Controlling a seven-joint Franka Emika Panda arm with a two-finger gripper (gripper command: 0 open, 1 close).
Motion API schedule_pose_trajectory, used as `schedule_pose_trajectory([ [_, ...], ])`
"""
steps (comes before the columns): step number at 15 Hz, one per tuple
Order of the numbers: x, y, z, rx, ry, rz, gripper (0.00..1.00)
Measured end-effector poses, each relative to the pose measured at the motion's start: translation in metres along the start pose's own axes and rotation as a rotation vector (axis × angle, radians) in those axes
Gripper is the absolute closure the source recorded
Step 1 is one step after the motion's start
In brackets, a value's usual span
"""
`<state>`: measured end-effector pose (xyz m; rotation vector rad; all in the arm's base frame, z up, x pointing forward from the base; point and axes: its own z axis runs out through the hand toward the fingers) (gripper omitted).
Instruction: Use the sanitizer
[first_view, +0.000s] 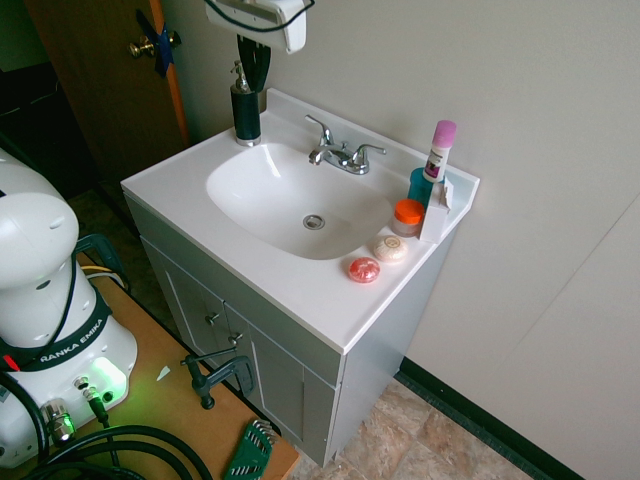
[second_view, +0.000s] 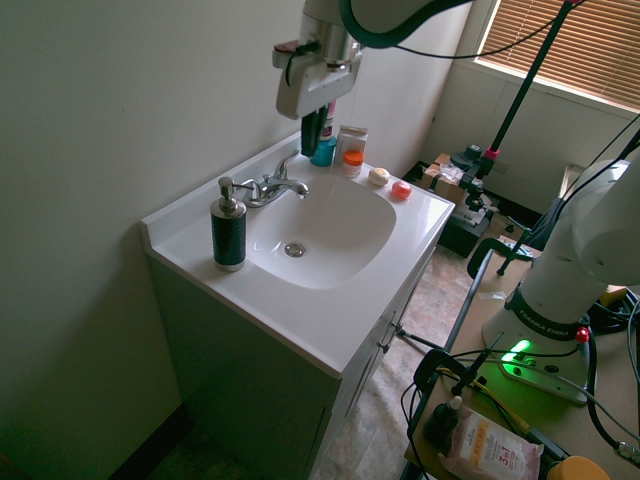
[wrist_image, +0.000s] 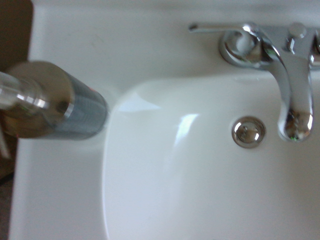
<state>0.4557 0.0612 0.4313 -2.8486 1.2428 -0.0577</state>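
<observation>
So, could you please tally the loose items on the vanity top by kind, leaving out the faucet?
Pump bottle: 1, the sanitizer
Tube bottle: 1, white with pink cap
Cup: 1, teal
Small jar: 1, orange lid
Round soaps: 2, cream, pink
White box: 1
Total: 7

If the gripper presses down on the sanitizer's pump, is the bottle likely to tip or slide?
The sanitizer stands upright, tall for its narrow base, so an off-centre press may tip it. The glossy sink top looks smooth, so it could slide. A straight-down press on the pump head probably keeps it steady.
</observation>
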Motion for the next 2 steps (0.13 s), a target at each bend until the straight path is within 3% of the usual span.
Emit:
schedule_pose_trajectory([
  [2,0.003,0.022,0.021,-0.011,-0.006,0.029,0.00],
])
